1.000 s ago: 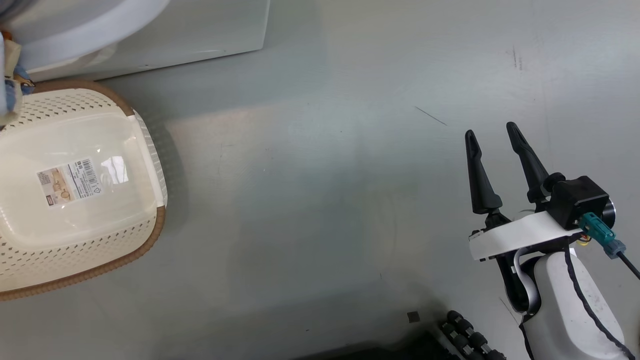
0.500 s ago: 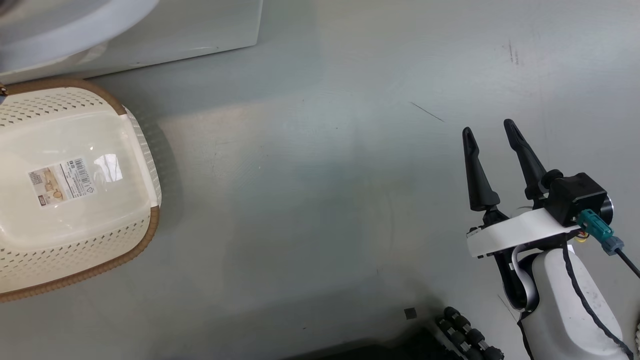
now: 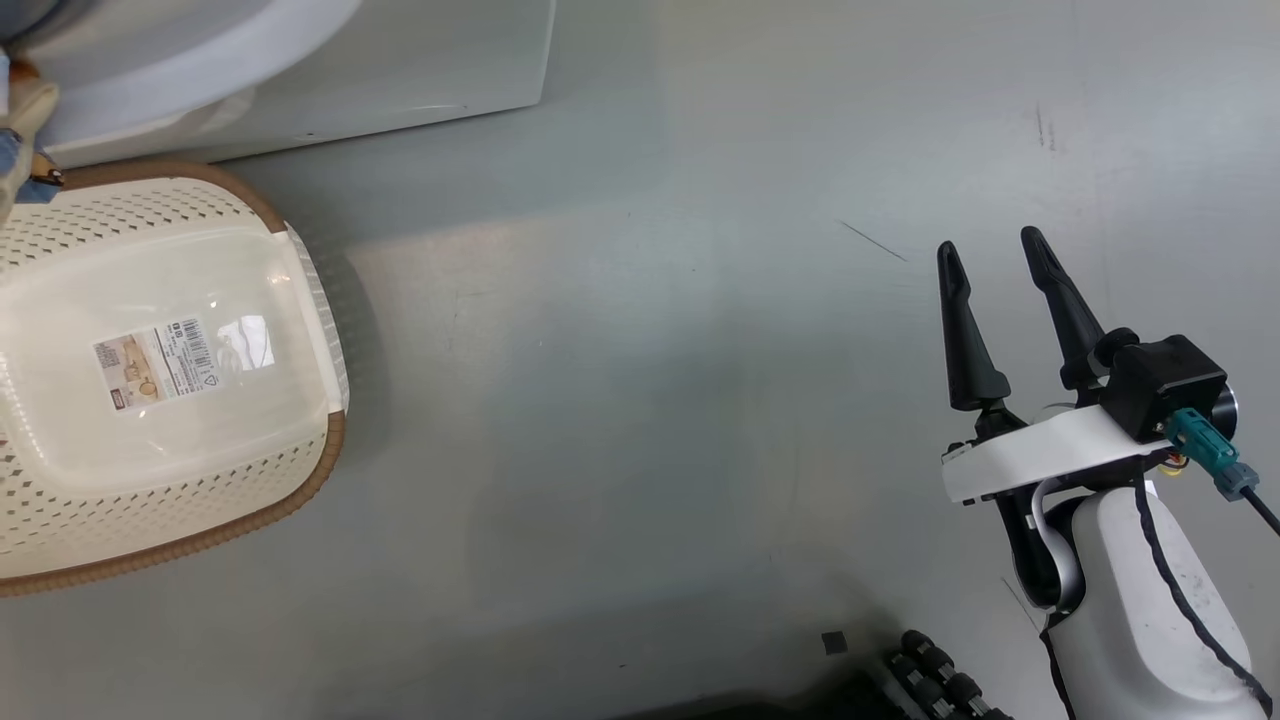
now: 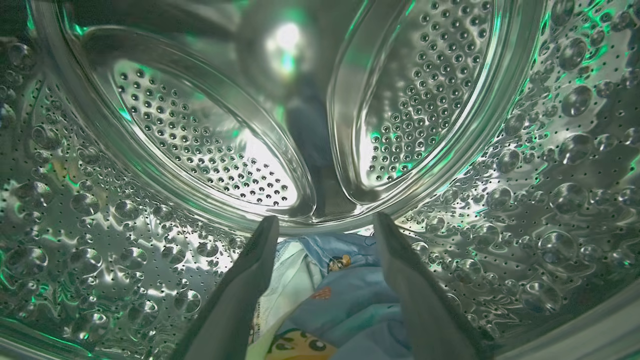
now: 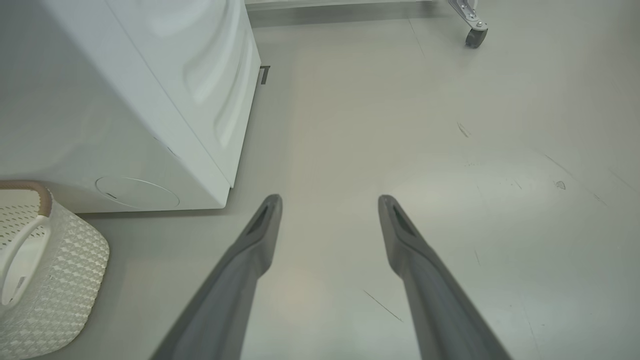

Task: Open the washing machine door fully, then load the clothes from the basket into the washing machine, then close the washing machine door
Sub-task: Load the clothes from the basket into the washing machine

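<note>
Smooth grey floor (image 3: 640, 400), glossy with pale reflections. Thin dark scratch (image 3: 872, 241) across it, well apart from a short dark scuff (image 3: 1043, 127). Small dark square scrap (image 3: 833, 643) lying flat low in the head view. Grey caster wheel (image 5: 474, 37) under a metal bracket, far off in the right wrist view.

**Cream, Blue and Steel**

The basket (image 3: 150, 515) is cream-white, with diamond-shaped perforations and a brown woven-look rim. Its sticker (image 3: 165, 360) is white and tan with a black barcode. The clothes (image 4: 345, 305) are light blue, printed with orange-and-brown cartoon figures. The drum (image 4: 125, 240) is shiny steel, dotted with holes and glinting green. The washing machine (image 5: 125, 100) is white.
</note>
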`<state>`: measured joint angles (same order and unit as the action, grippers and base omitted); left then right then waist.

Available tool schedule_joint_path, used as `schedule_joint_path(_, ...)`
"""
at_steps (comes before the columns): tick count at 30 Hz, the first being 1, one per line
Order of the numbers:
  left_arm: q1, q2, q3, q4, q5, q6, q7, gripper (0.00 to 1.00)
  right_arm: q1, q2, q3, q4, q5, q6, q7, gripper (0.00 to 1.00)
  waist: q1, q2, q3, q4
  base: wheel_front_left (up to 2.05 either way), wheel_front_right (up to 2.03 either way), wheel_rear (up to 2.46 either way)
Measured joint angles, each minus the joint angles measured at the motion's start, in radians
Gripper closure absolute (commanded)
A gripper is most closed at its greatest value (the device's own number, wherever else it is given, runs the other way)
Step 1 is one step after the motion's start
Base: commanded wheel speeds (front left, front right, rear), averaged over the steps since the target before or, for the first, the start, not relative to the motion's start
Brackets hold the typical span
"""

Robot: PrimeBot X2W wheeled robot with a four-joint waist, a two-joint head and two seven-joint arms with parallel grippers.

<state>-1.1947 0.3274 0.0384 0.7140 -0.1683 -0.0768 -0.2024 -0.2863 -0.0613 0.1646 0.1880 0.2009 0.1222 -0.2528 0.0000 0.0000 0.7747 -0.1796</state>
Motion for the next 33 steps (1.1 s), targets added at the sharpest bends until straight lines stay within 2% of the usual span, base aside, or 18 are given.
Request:
schedule_joint_path(21, 0.012, -0.054, -0.001, 0.081, -0.038, -0.011, -0.041, 0.00, -0.012, -0.010, -0.031, 0.019, -0.005, 0.000, 0.000, 0.00, 0.0000, 0.0000, -0.092, 0.070, 0.00, 0.00, 0.00)
schedule_joint_path(33, 0.139, -0.085, -0.004, 0.079, -0.045, -0.021, -0.050, 0.00, -0.012, -0.009, -0.035, 0.032, -0.005, 0.000, 0.000, 0.00, 0.0000, 0.0000, -0.137, 0.090, 0.00, 0.00, 0.00)
